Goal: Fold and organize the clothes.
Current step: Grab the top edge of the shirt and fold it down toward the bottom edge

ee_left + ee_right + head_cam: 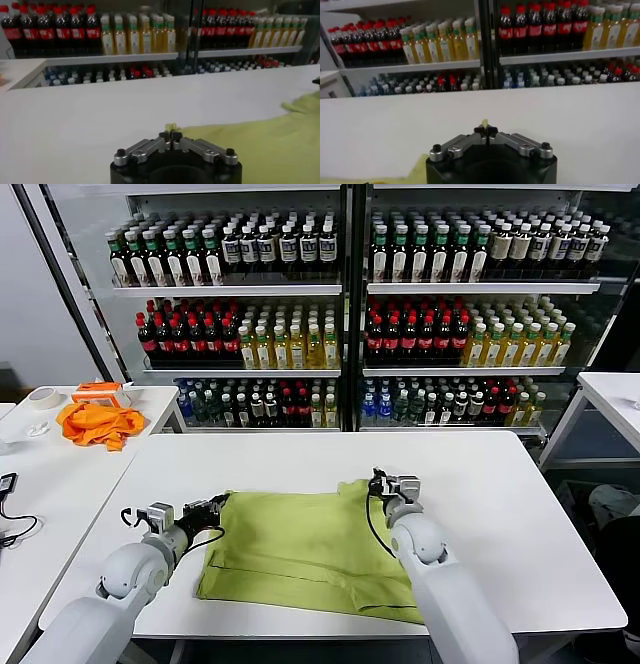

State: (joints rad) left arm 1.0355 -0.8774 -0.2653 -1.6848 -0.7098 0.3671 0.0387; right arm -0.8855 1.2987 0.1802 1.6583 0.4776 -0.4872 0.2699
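Head view shows the lime-green T-shirt (300,549) lying flat on the white bench (520,514), partly folded, with its long axis running across the bench from the robot's left to its right. The left hand (213,509) sits at the far left corner of the shirt, and the right hand (385,486) sits at the far right corner, where a small flap of cloth stands up. Both hands are at the far edge, so the whole body of the shirt lies on the near side of them, toward the robot. I judge that the coming move depends on this: the two pinched corners must travel together toward the near hem, otherwise the fold will go crooked. Neither arm is clearly nearer; each has its own corner.

Left wrist view gives what the head view cannot: the fingers (161,140) are closed tight on a small tip of green fabric, and the shirt spreads away to one side. Right wrist view shows the same for the right hand, closed with a little green point between the fingers (479,131), and only a small part of shirt below.

An orange cloth (98,424) lies well apart on the side table (150,399), in front of shelves of bottles (340,324)
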